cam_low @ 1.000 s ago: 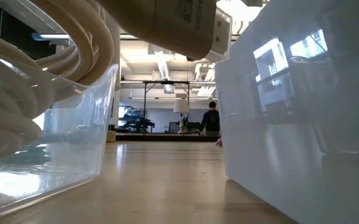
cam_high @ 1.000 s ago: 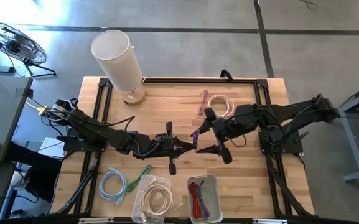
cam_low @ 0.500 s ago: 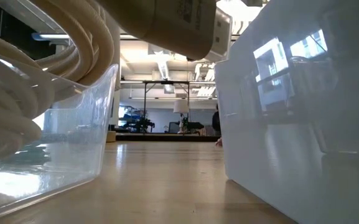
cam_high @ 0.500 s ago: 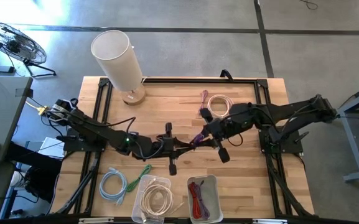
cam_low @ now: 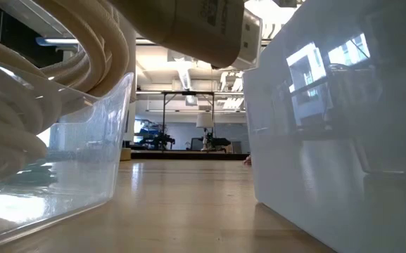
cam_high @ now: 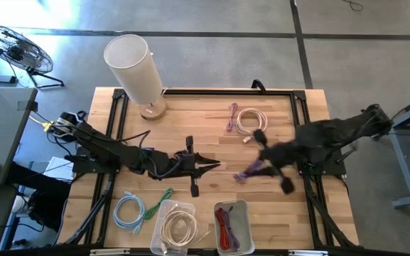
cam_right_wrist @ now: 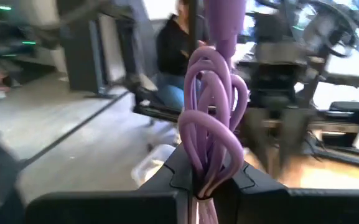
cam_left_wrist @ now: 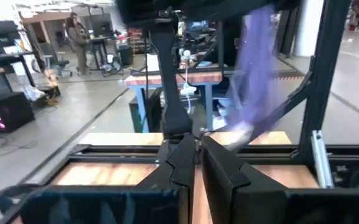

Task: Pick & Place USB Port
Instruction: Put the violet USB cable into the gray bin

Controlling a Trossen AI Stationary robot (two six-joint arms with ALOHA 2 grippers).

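Observation:
A purple coiled USB cable (cam_high: 249, 172) hangs in my right gripper (cam_high: 260, 168) above the table's middle right. It fills the right wrist view (cam_right_wrist: 213, 118). My right gripper is shut on it. My left gripper (cam_high: 212, 165) is shut and empty over the table's middle, pointing toward the right arm. Its closed fingers (cam_left_wrist: 195, 155) show in the left wrist view, with the purple cable (cam_left_wrist: 257, 68) blurred farther off. My right gripper pinches the purple cable's coiled bundle (cam_right_wrist: 205, 167) between its two fingers, several strands at once. The fingers lie roughly level and come from the table's right side. The loops (cam_right_wrist: 216, 93) stick out past the fingertips, and the cable is clear of the table.
Two bins stand at the near edge: a clear bin (cam_high: 178, 226) holds a white cable, and the other bin (cam_high: 231, 226) holds a red one. Blue (cam_high: 128, 211) and green (cam_high: 159, 198) cables lie near left. A white coil (cam_high: 251, 119), another purple cable (cam_high: 232, 114) and a lamp (cam_high: 133, 67) stand farther back.
My right gripper has gone from beside the left gripper toward the table's right edge and a little toward the near edge, carrying the purple cable clear of the table. My left gripper has stayed almost in place.

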